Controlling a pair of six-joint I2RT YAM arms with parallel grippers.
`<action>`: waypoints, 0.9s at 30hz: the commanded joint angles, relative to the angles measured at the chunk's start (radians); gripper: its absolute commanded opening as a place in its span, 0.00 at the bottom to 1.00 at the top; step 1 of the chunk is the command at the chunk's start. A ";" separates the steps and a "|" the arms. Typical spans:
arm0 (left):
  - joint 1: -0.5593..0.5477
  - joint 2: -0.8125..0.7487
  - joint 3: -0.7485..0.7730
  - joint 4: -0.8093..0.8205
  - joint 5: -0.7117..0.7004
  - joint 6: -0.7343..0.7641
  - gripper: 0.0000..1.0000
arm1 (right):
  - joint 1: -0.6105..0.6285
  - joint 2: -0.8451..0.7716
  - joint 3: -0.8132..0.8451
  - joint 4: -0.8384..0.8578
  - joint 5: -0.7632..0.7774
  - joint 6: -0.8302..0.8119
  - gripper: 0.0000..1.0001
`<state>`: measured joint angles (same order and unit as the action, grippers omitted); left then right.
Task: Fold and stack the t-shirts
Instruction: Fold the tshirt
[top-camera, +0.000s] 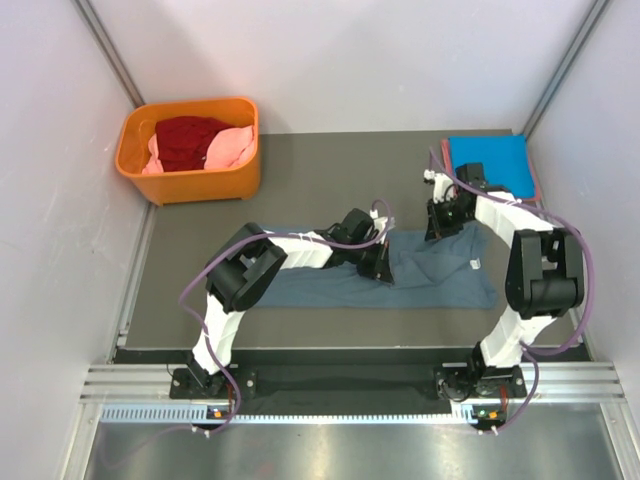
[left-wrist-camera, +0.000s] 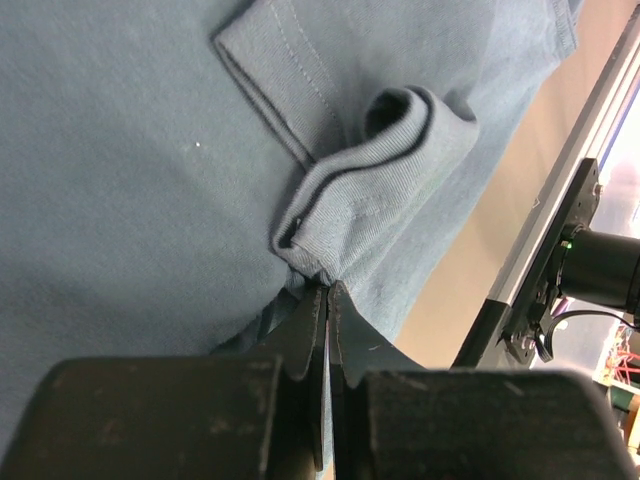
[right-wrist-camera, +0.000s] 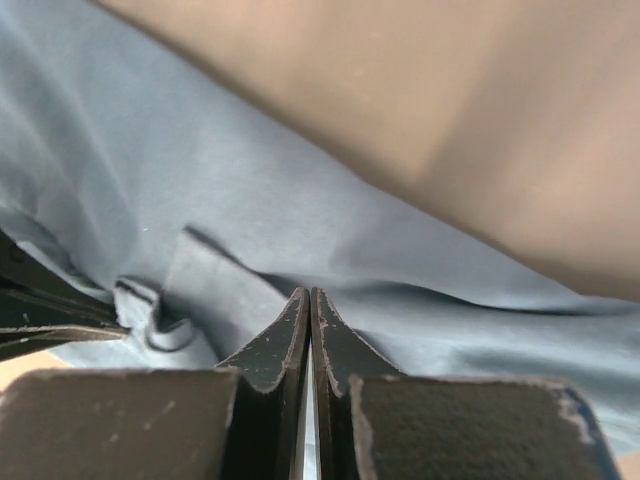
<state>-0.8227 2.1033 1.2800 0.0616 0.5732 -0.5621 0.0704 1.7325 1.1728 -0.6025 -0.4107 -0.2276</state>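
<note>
Step in hand: folding the slate grey-blue cloth t-shirt (top-camera: 425, 282), which lay spread flat on the dark grey table mat (top-camera: 320, 195), directly beneath both sets of jaws.

Left gripper (left-wrist-camera: 326, 293): jaws clenched, no gap visible. A rolled lip of the t-shirt's hem ran straight out from the tips, so it was grasping that edge. The rest of the cloth lay slack ahead of the jaws and to their left.

Right gripper (right-wrist-camera: 309, 298): jaws pressed tight together, tips down against the t-shirt. A small crumple of cloth sat just left of the tips. I could not tell whether a layer was actually caught between them.

The small white tag (top-camera: 474, 264) lay on the cloth, near the right jaws, on the side toward the arm bases.

Elsewhere: a folded bright blue t-shirt (top-camera: 490, 162) lay beyond the right jaws. An orange plastic basket (top-camera: 190, 182), well apart beyond the left jaws, held a dark red t-shirt (top-camera: 185, 140) and a pink t-shirt (top-camera: 232, 148).

Judgement: early in the task, with one shirt stacked and this one not yet folded. The next move calls for the right jaws opening and taking a fresh grip on the cloth. If that grip is empty, the cloth would skew.
</note>
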 joint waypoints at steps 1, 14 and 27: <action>-0.012 -0.051 -0.027 0.056 -0.012 -0.012 0.00 | -0.014 -0.042 0.016 0.030 0.006 0.017 0.00; -0.018 -0.043 -0.053 0.099 0.002 -0.030 0.00 | 0.020 0.099 0.096 -0.105 -0.181 -0.116 0.37; -0.021 -0.012 -0.025 0.101 0.024 -0.027 0.00 | 0.029 0.200 0.134 -0.186 -0.191 -0.207 0.41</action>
<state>-0.8333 2.0979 1.2400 0.1276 0.5755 -0.5999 0.0898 1.9244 1.2846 -0.7502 -0.5724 -0.3752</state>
